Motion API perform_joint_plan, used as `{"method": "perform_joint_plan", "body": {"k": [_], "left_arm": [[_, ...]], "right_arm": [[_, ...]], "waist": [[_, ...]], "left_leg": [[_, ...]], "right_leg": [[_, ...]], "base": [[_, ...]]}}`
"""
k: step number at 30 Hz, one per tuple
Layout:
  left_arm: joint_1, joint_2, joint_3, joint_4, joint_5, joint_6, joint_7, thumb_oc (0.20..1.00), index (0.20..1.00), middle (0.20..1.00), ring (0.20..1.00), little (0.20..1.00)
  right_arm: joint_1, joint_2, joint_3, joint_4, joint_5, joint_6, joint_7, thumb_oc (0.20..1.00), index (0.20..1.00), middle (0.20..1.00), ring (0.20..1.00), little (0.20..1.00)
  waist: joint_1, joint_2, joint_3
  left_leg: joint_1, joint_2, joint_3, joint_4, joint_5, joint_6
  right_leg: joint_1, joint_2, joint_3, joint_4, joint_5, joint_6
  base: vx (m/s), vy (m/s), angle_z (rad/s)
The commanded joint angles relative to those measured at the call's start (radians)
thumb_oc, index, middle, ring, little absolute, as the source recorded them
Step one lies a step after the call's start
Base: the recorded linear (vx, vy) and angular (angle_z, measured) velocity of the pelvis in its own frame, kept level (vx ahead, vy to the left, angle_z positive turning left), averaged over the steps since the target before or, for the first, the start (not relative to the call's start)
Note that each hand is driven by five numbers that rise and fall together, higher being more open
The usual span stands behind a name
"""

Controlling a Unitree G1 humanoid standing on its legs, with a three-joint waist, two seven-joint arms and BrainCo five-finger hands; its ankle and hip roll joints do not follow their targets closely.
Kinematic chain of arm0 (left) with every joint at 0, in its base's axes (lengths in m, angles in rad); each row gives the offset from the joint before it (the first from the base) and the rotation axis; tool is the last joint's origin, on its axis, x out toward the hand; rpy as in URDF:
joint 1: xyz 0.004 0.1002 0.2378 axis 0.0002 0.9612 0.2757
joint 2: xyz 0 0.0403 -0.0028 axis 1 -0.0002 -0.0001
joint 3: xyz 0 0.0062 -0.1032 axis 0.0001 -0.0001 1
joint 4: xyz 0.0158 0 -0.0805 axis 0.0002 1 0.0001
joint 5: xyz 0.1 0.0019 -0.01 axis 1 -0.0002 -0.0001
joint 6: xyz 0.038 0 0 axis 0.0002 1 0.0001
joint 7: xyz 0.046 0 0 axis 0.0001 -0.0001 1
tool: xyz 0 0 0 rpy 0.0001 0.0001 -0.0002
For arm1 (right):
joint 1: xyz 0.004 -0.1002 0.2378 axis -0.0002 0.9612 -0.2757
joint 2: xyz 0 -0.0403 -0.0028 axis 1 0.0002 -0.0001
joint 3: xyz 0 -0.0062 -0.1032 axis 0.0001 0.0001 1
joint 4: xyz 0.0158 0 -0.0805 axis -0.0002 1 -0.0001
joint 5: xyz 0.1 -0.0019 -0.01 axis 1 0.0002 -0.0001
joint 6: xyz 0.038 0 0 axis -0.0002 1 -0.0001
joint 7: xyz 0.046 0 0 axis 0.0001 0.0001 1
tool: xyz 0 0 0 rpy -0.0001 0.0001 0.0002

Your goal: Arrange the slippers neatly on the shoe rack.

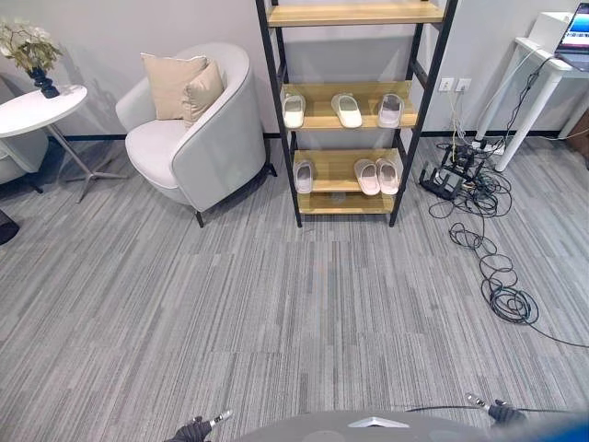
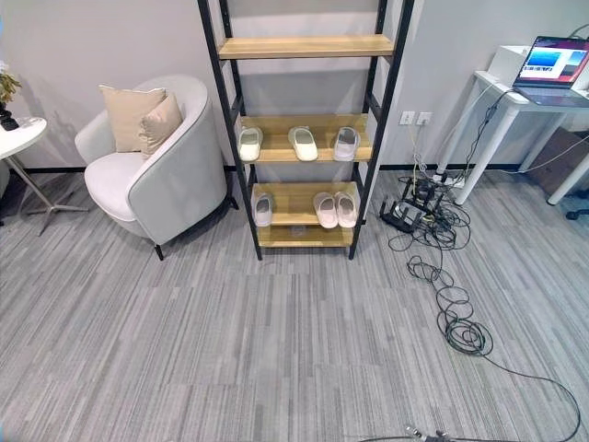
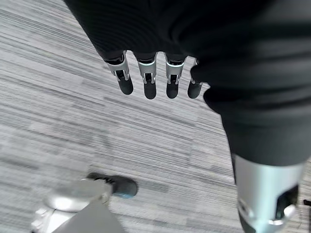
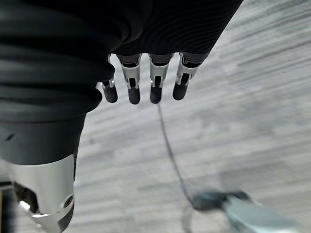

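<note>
Hanging relaxed above grey carpet [image 1: 276,304], both hands [image 3: 150,77] face a slipper-stocked shoe rack [image 1: 354,110].

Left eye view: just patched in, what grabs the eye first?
The shoe rack against the far wall, with three pale slippers on its middle shelf and three more on the lower one. A grey armchair with cushions stands to its left; tangled cables sprawl on the carpet to its right.

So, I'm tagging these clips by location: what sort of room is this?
Probably an office lounge or lab corner staged as a home entryway: grey carpet, a shoe rack holding slippers, an armchair, and a white desk with a laptop.
</note>
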Motion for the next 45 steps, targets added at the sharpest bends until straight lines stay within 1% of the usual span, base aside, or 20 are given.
{"method": "perform_joint_plan", "body": {"k": [1,8,11,13,15,17,18,19,20,21,22,25,28,29,33,36,37,39,41,45], "left_arm": [[-0.082,0.007,-0.007,0.023,0.082,-0.009,0.011,1.0,1.0,1.0,1.0,1.0],[-0.113,0.016,-0.075,-0.052,0.098,-0.025,0.011,1.0,1.0,1.0,1.0,1.0],[-0.148,0.031,-0.135,-0.118,0.133,-0.038,0.013,1.0,1.0,1.0,1.0,1.0],[-0.172,0.038,-0.18,-0.143,0.181,-0.044,0.034,1.0,1.0,1.0,1.0,1.0],[-0.166,0.045,-0.185,-0.154,0.194,-0.042,0.034,1.0,1.0,1.0,1.0,1.0],[-0.152,0.052,-0.185,-0.098,0.219,-0.036,0.043,1.0,1.0,1.0,1.0,1.0],[-0.122,0.047,-0.154,-0.06,0.226,-0.023,0.052,1.0,1.0,1.0,1.0,1.0],[-0.096,0.046,-0.124,-0.011,0.233,-0.012,0.054,1.0,1.0,1.0,1.0,1.0],[-0.096,0.046,-0.124,-0.011,0.233,-0.012,0.054,1.0,1.0,1.0,1.0,1.0],[-0.09,0.041,-0.126,-0.009,0.237,-0.002,0.054,1.0,1.0,1.0,1.0,1.0],[-0.091,0.043,-0.128,-0.011,0.24,0.001,0.056,1.0,1.0,1.0,1.0,1.0],[-0.101,0.044,-0.158,-0.03,0.259,-0.003,0.051,1.0,1.0,1.0,1.0,1.0],[-0.118,0.053,-0.181,-0.081,0.225,-0.019,0.004,1.0,1.0,1.0,1.0,1.0],[-0.13,0.057,-0.187,-0.112,0.212,-0.034,0.006,1.0,1.0,1.0,1.0,1.0],[-0.143,0.058,-0.18,-0.16,0.181,-0.047,0.025,1.0,1.0,1.0,1.0,1.0],[-0.141,0.044,-0.202,-0.171,0.208,-0.049,0.029,1.0,1.0,1.0,1.0,1.0],[-0.153,0.036,-0.229,-0.185,0.236,-0.044,0.045,1.0,1.0,1.0,1.0,1.0],[-0.15,0.025,-0.236,-0.158,0.251,-0.036,0.066,1.0,1.0,1.0,1.0,1.0],[-0.141,0.004,-0.234,-0.136,0.266,-0.032,0.08,1.0,1.0,1.0,1.0,1.0],[-0.125,-0.01,-0.22,-0.085,0.278,-0.032,0.098,1.0,1.0,1.0,1.0,1.0]], "right_arm": [[-0.041,0.001,0.027,0.023,-0.011,-0.011,0.007,1.0,1.0,1.0,1.0,1.0],[-0.057,0.02,0.082,-0.006,-0.039,-0.009,0.022,1.0,1.0,1.0,1.0,1.0],[-0.073,0.017,0.1,-0.039,-0.052,-0.016,0.025,1.0,1.0,1.0,1.0,1.0],[-0.097,0.01,0.106,-0.058,-0.054,-0.023,0.018,1.0,1.0,1.0,1.0,1.0],[-0.098,0.002,0.116,-0.062,-0.07,-0.02,0.016,1.0,1.0,1.0,1.0,1.0],[-0.113,0.002,0.133,-0.065,-0.102,-0.019,0.003,1.0,1.0,1.0,1.0,1.0],[-0.105,0.013,0.124,-0.066,-0.108,-0.019,0.002,1.0,1.0,1.0,1.0,1.0],[-0.098,0.03,0.104,-0.072,-0.096,-0.015,0.002,1.0,1.0,1.0,1.0,1.0],[-0.097,0.03,0.104,-0.072,-0.096,-0.015,0.002,1.0,1.0,1.0,1.0,1.0],[-0.103,0.033,0.108,-0.097,-0.096,-0.013,0.002,1.0,1.0,1.0,1.0,1.0],[-0.105,0.037,0.112,-0.108,-0.096,-0.012,0.002,1.0,1.0,1.0,1.0,1.0],[-0.102,0.045,0.11,-0.132,-0.09,-0.019,-0.003,1.0,1.0,1.0,1.0,1.0],[-0.103,0.031,0.124,-0.149,-0.103,-0.016,0.011,1.0,1.0,1.0,1.0,1.0],[-0.097,0.021,0.12,-0.154,-0.103,-0.015,0.012,1.0,1.0,1.0,1.0,1.0],[-0.07,0.011,0.088,-0.145,-0.077,-0.018,0.006,1.0,1.0,1.0,1.0,1.0],[-0.056,0.004,0.072,-0.106,-0.059,-0.024,-0.003,1.0,1.0,1.0,1.0,1.0],[-0.074,-0.014,0.066,-0.116,-0.04,-0.038,-0.027,1.0,1.0,1.0,1.0,1.0],[-0.082,-0.03,0.066,-0.14,-0.04,-0.046,-0.056,1.0,1.0,1.0,1.0,1.0],[-0.082,-0.041,0.067,-0.157,-0.061,-0.05,-0.072,1.0,1.0,1.0,1.0,1.0],[-0.098,-0.047,0.083,-0.197,-0.105,-0.064,-0.097,1.0,1.0,1.0,1.0,1.0]], "waist": [[0.015,-0.04,0.012],[0.018,-0.047,0.046],[0.019,-0.053,0.095],[0.021,-0.054,0.139],[0.036,-0.059,0.144],[0.084,-0.068,0.131],[0.083,-0.073,0.115],[0.073,-0.084,0.108],[0.074,-0.085,0.107],[0.065,-0.078,0.125],[0.056,-0.067,0.139],[0.029,-0.034,0.168],[-0.01,-0.03,0.18],[-0.034,-0.033,0.171],[-0.053,-0.024,0.154],[-0.053,-0.014,0.124],[-0.046,-0.029,0.146],[-0.026,-0.05,0.158],[-0.012,-0.061,0.157],[0.015,-0.054,0.146]], "left_leg": [[0.042,0.045,-0.042,0.011,-0.095,-0.058],[0.034,0.064,-0.053,0.011,-0.088,-0.066],[-0.053,0.073,-0.038,0.162,-0.108,-0.091],[-0.151,0.069,0.003,0.31,-0.055,-0.109],[-0.231,0.056,0.028,0.312,-0.065,-0.097],[-0.324,0.026,-0.009,0.218,-0.009,-0.092],[-0.317,0.007,-0.021,0.213,-0.01,-0.072],[-0.276,-0.012,0.002,0.225,-0.049,-0.033],[-0.276,-0.012,0.004,0.226,-0.05,-0.033],[-0.24,-0.018,0.02,0.227,-0.078,-0.003],[-0.221,-0.012,0.023,0.229,-0.088,0.009],[-0.128,0.006,0.033,0.216,-0.129,0.026],[-0.023,0.012,0.044,0.19,-0.188,0.01],[0.015,0.013,0.037,0.182,-0.207,-0.002],[0.06,0.031,0.021,0.192,-0.218,-0.021],[0.074,0.081,0.011,0.227,-0.177,-0.067],[-0.04,0.128,0.022,0.428,-0.054,-0.105],[-0.095,0.132,0.042,0.458,-0.085,-0.089],[-0.112,0.096,0.045,0.366,-0.147,-0.071],[-0.124,0.036,0.038,0.228,-0.114,-0.065]], "right_leg": [[0.036,-0.08,-0.008,0.01,-0.035,0.108],[0.029,-0.068,-0.009,0.022,-0.037,0.096],[-0.006,-0.064,-0.011,0.103,-0.089,0.066],[0.0,-0.073,-0.025,0.127,-0.102,0.054],[0.007,-0.082,-0.022,0.132,-0.112,0.062],[0.05,-0.09,-0.004,0.104,-0.12,0.087],[0.044,-0.104,0.009,0.138,-0.115,0.103],[-0.014,-0.146,0.022,0.285,-0.049,0.14],[-0.015,-0.146,0.024,0.286,-0.05,0.14],[-0.087,-0.192,0.011,0.457,0.089,0.165],[-0.12,-0.198,0.01,0.534,0.122,0.16],[-0.219,-0.209,-0.033,0.639,0.093,0.133],[-0.261,-0.209,-0.123,0.404,0.039,0.133],[-0.283,-0.191,-0.091,0.294,0.053,0.149],[-0.272,-0.143,-0.034,0.258,0.062,0.146],[-0.213,-0.082,-0.035,0.23,0.013,0.1],[-0.177,-0.066,-0.046,0.229,-0.019,0.059],[-0.156,-0.063,-0.048,0.227,-0.042,0.047],[-0.133,-0.074,-0.051,0.21,-0.049,0.057],[-0.097,-0.061,-0.042,0.204,-0.064,0.068]], "base": [[0.01,-0.035,0.01],[0.0,-0.074,0.07],[-0.03,-0.071,0.22],[0.03,0.016,0.36],[0.17,0.057,0.39],[0.43,0.246,-0.01],[0.7,0.548,-0.4],[0.44,0.394,-0.77],[0.42,0.419,-0.82],[0.2,0.226,-0.58],[0.3,0.303,-0.24],[0.31,0.17,-0.01],[0.4,-0.064,-0.24],[0.33,-0.113,-0.06],[0.36,-0.194,0.29],[0.28,-0.317,0.28],[0.11,-0.294,0.03],[0.1,-0.239,-0.26],[0.14,-0.083,-0.47],[0.1,0.061,-0.06]]}}
